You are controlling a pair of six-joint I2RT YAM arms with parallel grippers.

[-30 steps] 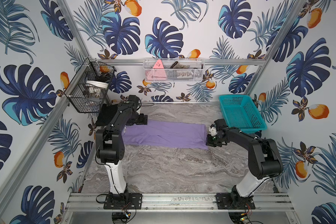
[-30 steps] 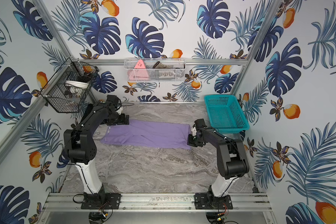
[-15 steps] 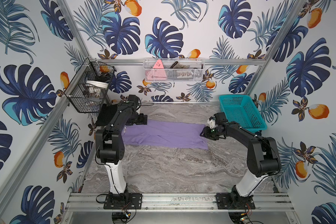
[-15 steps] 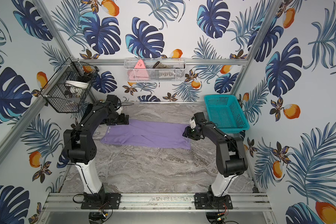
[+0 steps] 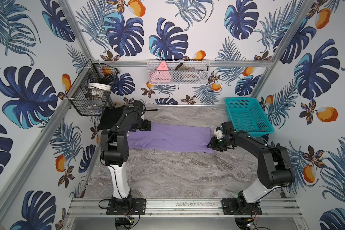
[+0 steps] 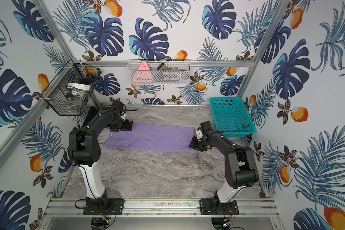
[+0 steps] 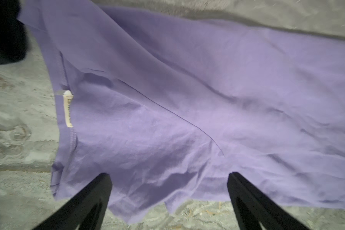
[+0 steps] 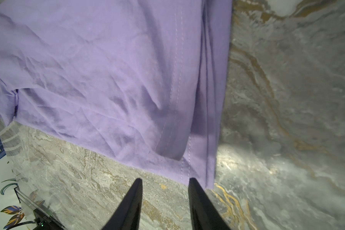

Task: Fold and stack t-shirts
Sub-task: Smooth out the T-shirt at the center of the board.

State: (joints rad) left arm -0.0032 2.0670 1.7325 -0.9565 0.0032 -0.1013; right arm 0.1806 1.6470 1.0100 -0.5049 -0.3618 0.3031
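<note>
While both arms reach inward over a grey marble desk (image 5: 177, 175), a purple shirt (image 5: 167, 137) lies flat on it, folded into a long band across the middle of both top views. The left arm (image 5: 116, 143) stretches to the band's upper left corner. In the left wrist view the left jaws stand wide apart just above the wrinkled purple cloth (image 7: 187, 99), gripping none of it, and a small cream label (image 7: 67, 109) shows at the shirt's edge.

The right arm (image 5: 267, 159) reaches to the band's lower right corner. In the right wrist view the right jaws are parted by a narrow gap. One tip meets the stitched hem corner of the shirt (image 8: 108, 69), the other sits over bare desk, and no cloth is pinched between them.

A black shirt (image 5: 108, 119) sits at the desk's far left, partly hidden behind the left arm. A teal basket (image 5: 245, 117) stands at the right rear. On the back wall hangs a white wire basket (image 5: 205, 73) holding a pink triangle (image 5: 162, 66).
</note>
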